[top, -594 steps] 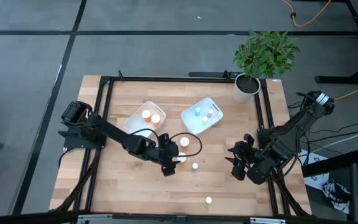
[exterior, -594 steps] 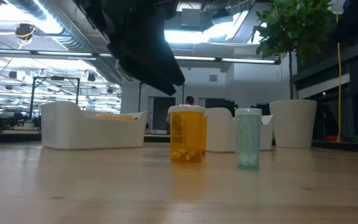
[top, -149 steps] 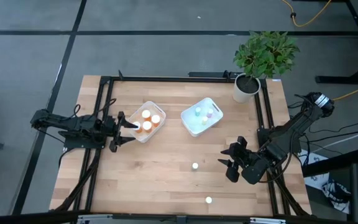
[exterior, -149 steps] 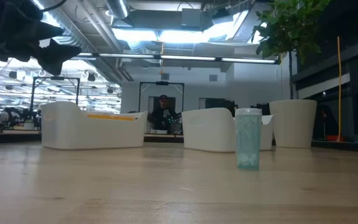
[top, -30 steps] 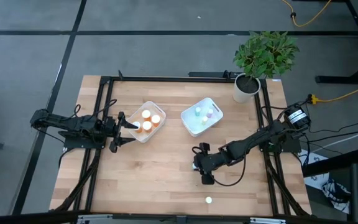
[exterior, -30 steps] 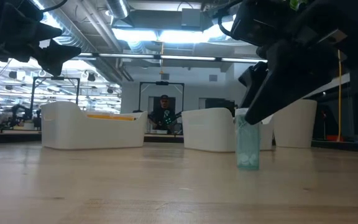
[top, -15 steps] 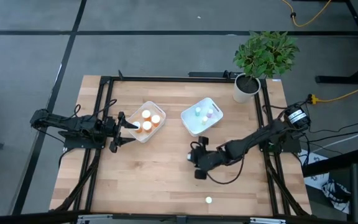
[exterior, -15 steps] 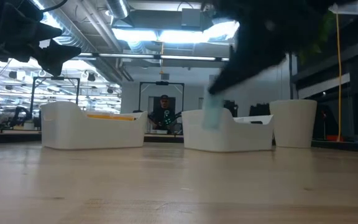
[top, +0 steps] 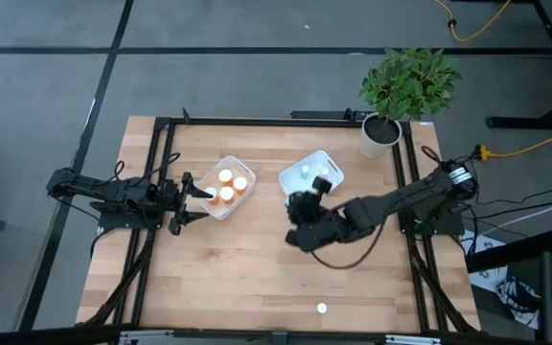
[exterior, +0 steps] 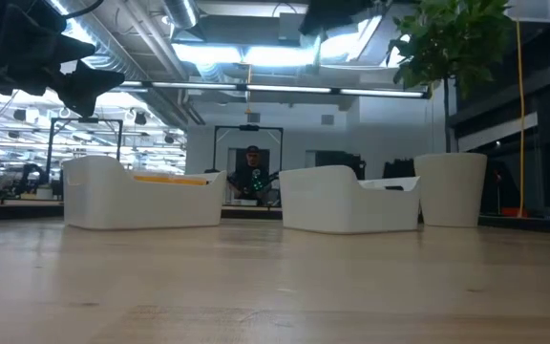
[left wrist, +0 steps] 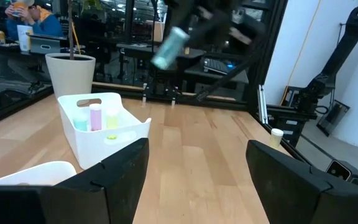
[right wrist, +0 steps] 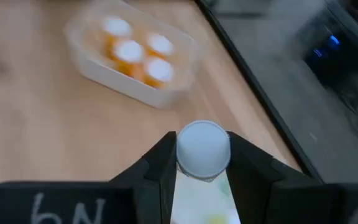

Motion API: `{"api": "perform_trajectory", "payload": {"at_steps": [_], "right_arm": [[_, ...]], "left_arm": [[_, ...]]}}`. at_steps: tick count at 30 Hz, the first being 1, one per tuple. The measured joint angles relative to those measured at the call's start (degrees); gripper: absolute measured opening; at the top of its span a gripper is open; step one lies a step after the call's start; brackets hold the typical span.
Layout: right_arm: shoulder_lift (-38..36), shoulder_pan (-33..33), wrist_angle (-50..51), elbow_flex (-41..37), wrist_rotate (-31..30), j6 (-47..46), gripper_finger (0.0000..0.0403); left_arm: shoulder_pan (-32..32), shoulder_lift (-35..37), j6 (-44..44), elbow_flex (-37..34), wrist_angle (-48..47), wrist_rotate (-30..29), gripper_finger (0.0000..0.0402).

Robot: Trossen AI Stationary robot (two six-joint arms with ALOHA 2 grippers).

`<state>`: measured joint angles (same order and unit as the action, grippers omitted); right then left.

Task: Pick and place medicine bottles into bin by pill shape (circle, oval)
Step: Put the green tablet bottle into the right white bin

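A pale green medicine bottle [left wrist: 169, 46] with a white cap [right wrist: 202, 148] hangs tilted in the air, with my right gripper [top: 302, 203] shut on it just near of the right white bin [top: 295, 174]. That bin holds pale bottles [left wrist: 96, 117]. The left bin [right wrist: 166, 96] holds orange bottles [top: 226, 182]. One more bottle [top: 321, 309] stands on the table near its front edge. My left gripper [left wrist: 197, 168] waits open and level at the left bin's left side. My right gripper pinches the bottle's body [right wrist: 197, 196] just below the cap between its two fingers [right wrist: 160, 168], one on each side. The fingers slant down toward the table's left. The bottle is tilted and lifted clear of the table.
A white plant pot [top: 379, 134] with a green plant stands at the table's far right corner. A dark frame [top: 161, 153] runs along the table's edges. Bare wood lies between the bins and the front edge.
My right gripper has taken the pale green bottle, which stood on the table, and has risen with it, going toward the far edge and the right bin. The gripper has tipped toward level. The bottle is now lifted clear and tilted.
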<state>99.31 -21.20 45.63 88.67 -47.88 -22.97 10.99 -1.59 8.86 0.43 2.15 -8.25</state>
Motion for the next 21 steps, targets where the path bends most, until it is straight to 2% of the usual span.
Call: {"api": "perform_trajectory", "payload": {"at_steps": [8,14,18,21], "right_arm": [[0.0,5.99,24.78,1.69,-0.52,-17.35,0.0118],[-2.95,8.07,37.03,-0.98,-4.39,-26.29,0.0118],[-8.65,9.41,37.48,-4.92,-5.5,-30.9,0.0119],[-14.75,10.86,30.28,-10.33,-1.86,-30.2,0.0119]], "left_arm": [[0.02,-0.02,0.01,0.0,-0.02,0.0,0.0263],[0.0,-0.02,0.01,0.0,-0.11,0.0,0.0263],[0.02,0.01,-0.02,0.01,-0.07,0.0,0.0263],[0.01,0.01,-0.02,0.0,-0.08,0.0,0.0263]]}}
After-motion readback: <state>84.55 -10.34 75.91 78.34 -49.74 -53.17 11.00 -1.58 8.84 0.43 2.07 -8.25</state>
